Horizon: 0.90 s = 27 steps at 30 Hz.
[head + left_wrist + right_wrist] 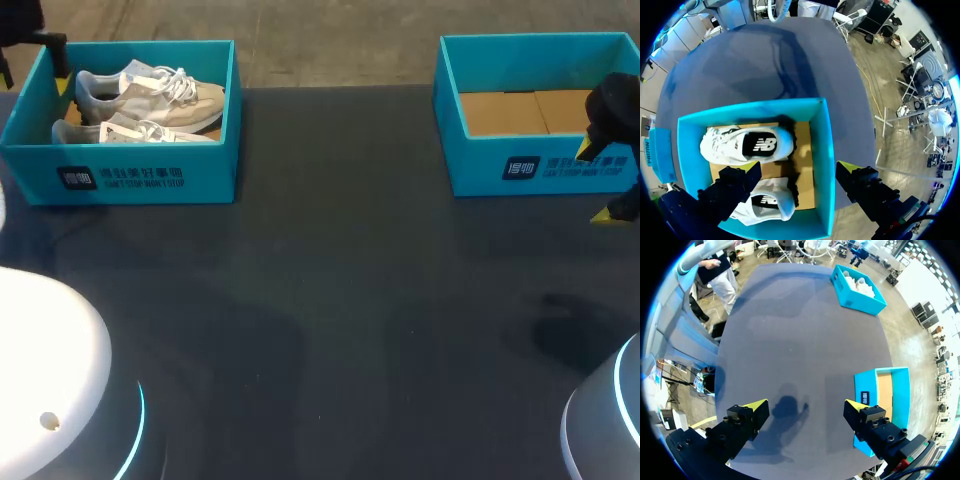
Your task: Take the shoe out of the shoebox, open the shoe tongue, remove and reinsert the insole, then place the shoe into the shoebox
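A blue shoebox (140, 175) stands at the back left of the dark table and holds two pale sneakers. One sneaker (150, 92) lies at the box's back, the other (130, 130) at its front. My left gripper (800, 170) hangs open above this shoebox (822, 150), one finger over the farther sneaker and the other outside the box wall. The nearer sneaker lies ahead of the fingers with its insole showing. My right gripper (806, 405) is open and empty over bare table, at the far right in the head view (598, 180).
A second blue box (540, 170) with a bare cardboard floor stands at the back right, just beside my right gripper's finger (885, 395). The rounded arm bases (50, 380) fill the near corners. Dark tabletop (340, 300) spreads between the boxes.
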Tool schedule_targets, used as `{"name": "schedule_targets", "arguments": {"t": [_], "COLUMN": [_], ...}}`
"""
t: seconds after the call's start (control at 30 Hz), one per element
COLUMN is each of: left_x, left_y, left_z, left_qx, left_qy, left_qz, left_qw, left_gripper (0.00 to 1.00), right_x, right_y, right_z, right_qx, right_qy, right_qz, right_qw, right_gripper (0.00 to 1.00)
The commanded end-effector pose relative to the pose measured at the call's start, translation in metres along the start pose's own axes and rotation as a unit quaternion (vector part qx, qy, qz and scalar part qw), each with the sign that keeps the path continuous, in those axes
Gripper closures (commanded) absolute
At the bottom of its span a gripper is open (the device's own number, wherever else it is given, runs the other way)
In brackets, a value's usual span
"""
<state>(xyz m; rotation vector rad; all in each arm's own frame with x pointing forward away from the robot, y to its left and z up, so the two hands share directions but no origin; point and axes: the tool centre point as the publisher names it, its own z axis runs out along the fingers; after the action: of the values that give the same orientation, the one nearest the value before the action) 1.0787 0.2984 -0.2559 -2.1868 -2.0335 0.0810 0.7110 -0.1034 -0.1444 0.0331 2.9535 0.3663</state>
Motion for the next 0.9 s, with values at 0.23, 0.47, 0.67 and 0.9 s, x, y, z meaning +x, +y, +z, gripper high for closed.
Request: {"name": "schedule_targets", "arguments": {"t": [0.23, 0.47, 0.67, 0.9], "left_x": [-0.001, -0.003, -0.001, -0.007], "left_y": [-0.023, -0.030, -0.030, -0.026], "left_z": [-0.001, 0.004, 0.015, 0.034], "left_qx": [-0.095, -0.100, -0.090, -0.070], "left_qy": [0.002, -0.015, -0.027, -0.028], "left_qz": [0.000, -0.011, -0.025, -0.011], "left_qw": [0.995, 0.995, 0.995, 0.997], "left_gripper": [0.00, 0.00, 0.00, 0.00], "right_x": [-0.002, -0.002, -0.002, -0.002], "right_y": [0.001, 0.001, 0.001, 0.001], "right_z": [0.001, 0.001, 0.001, 0.001], "right_qx": [0.002, 0.002, 0.002, 0.002], "right_qy": [0.002, 0.002, 0.002, 0.002], "right_qz": [0.000, 0.000, 0.000, 0.000], "right_qw": [1.000, 1.000, 1.000, 1.000], "right_gripper": [0.00, 0.00, 0.00, 0.00]}}
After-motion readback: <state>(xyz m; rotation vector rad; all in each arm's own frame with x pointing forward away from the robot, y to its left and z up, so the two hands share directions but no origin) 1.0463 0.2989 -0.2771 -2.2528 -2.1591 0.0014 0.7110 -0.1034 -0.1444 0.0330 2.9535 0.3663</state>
